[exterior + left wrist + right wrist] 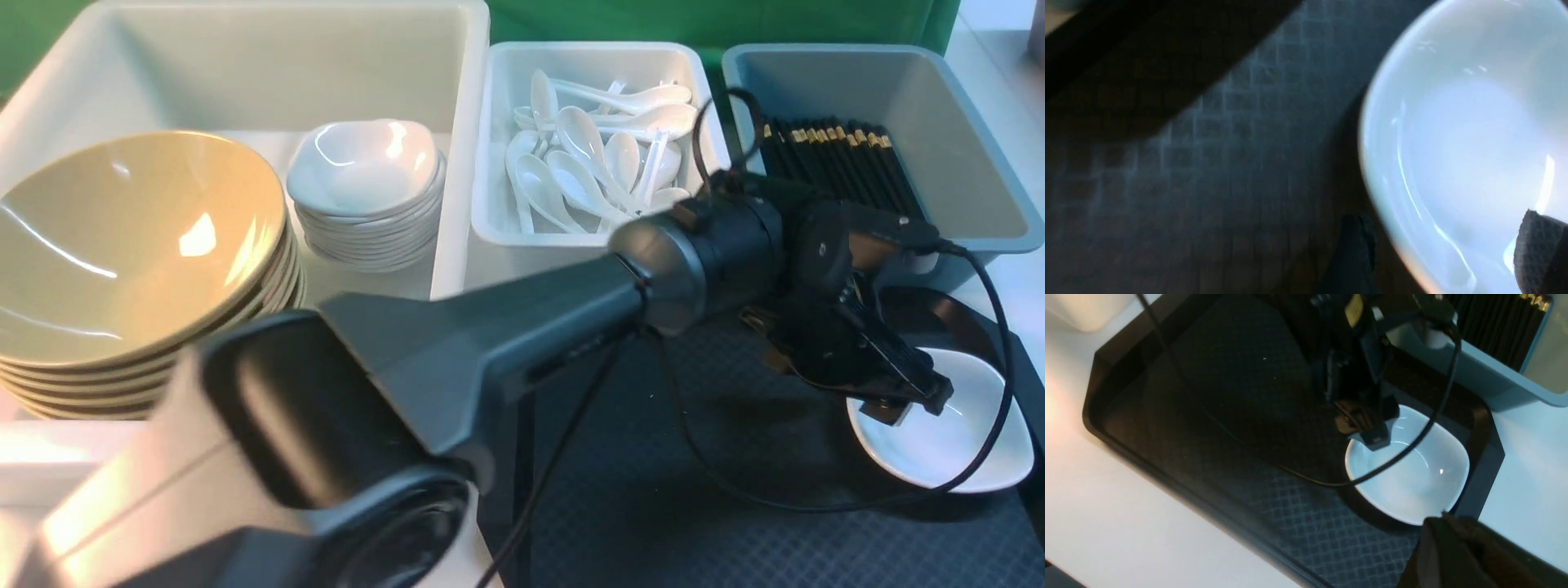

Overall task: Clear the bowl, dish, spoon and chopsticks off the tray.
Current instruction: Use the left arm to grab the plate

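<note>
At the 2 o'clock corner of the big black rectangular plastic tray [694,506], just beside its raised rim, lies the small glossy white rounded-square sauce dish [947,445], the only one of the task's things that I can see on the diamond-textured floor. My left gripper [914,400] reaches across from 9 o'clock and hangs over the dish's near-left rim with its jaws spread wide and nothing in them. In the left wrist view one textured finger [1539,249] stands over the dish's hollow and the other outside it, so the thin wall lies between them; I judge this is to pinch the rim, since so shallow a dish offers no other hold. Whether either finger touches the glaze I cannot tell. My right gripper [1447,531] waits off the tray's 4 o'clock side, closed and empty, clear of the left arm's path. The stack of matching white dishes [367,188] in the large white bin [245,65] at 10 o'clock is the likely destination.
</note>
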`<action>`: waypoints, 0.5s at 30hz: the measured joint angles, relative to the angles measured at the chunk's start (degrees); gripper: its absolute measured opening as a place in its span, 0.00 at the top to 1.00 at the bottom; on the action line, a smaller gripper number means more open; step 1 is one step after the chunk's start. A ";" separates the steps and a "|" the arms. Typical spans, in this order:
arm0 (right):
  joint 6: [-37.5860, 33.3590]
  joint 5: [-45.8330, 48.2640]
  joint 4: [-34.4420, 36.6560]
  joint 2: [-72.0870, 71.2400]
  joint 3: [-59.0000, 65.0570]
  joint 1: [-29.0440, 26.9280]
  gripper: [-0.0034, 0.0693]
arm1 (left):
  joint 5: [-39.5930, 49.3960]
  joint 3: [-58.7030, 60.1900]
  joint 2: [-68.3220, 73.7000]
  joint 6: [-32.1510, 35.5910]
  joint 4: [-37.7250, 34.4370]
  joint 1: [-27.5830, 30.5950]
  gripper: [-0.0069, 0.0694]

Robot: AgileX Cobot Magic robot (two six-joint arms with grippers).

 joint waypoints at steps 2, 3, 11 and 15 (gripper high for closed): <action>-0.32 0.00 0.00 0.00 0.00 0.00 0.87 | -0.05 -2.24 2.02 -0.88 0.00 0.00 0.33; -0.43 0.00 0.00 0.00 0.00 0.00 0.87 | -0.05 -2.24 2.02 -0.98 0.00 0.00 0.33; -0.91 0.00 0.00 0.00 0.00 0.00 0.87 | 0.12 -5.48 4.86 0.14 -0.65 0.00 0.63; -0.91 0.00 0.07 0.00 0.00 0.00 0.87 | 2.92 -8.12 4.50 3.24 -0.96 0.07 0.86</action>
